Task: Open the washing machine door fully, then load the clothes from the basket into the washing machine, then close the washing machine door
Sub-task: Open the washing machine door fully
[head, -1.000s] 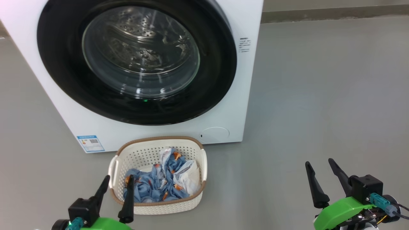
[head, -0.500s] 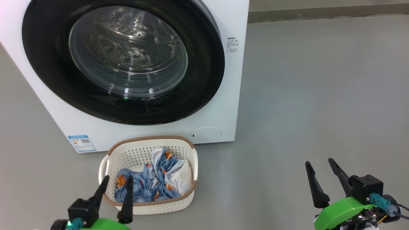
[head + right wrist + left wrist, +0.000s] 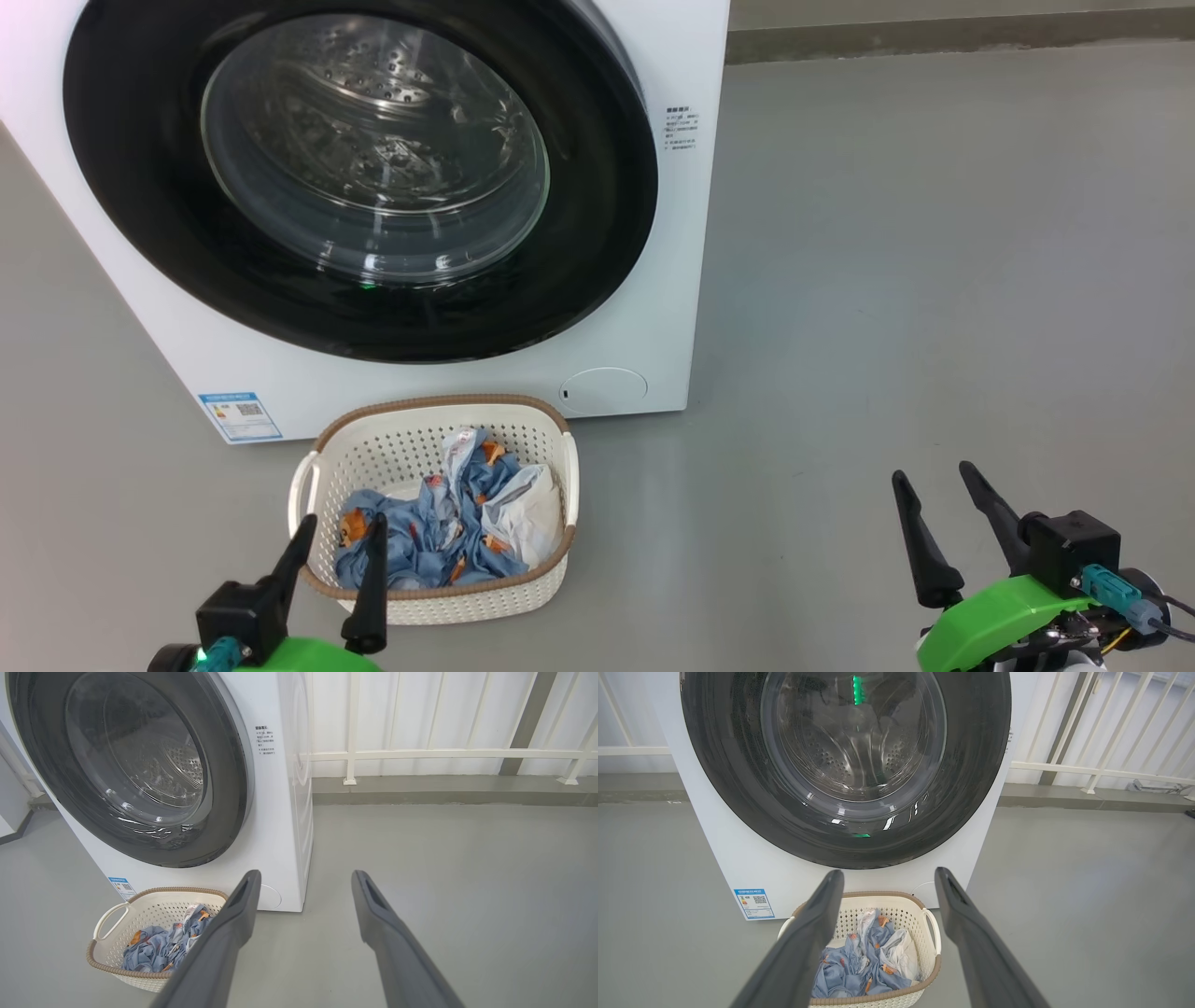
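The white washing machine (image 3: 653, 308) stands on the grey floor, its round washing machine door (image 3: 597, 233) with black rim and glass bowl shut flush against the front. Directly before it sits the cream basket (image 3: 429, 602) holding the blue printed clothes (image 3: 439, 541) and some white cloth. My left gripper (image 3: 341, 527) stands open at the basket's near left corner, empty. My right gripper (image 3: 932, 474) is open over bare floor, far right of the basket. In the left wrist view the door (image 3: 971, 765), basket (image 3: 931, 963) and clothes (image 3: 859, 966) show beyond the left gripper (image 3: 887, 877). The right gripper (image 3: 303, 877) also looks open.
A small blue sticker (image 3: 239, 415) and a round flap (image 3: 602, 389) sit low on the machine's front. A white railing (image 3: 444, 753) on a raised kerb (image 3: 448, 788) runs behind and to the right. Open grey floor (image 3: 934, 280) spreads to the right of the machine.
The whole head view shifted left about half a second ago as the camera moved, then held still. Both grippers stay open in the same places.
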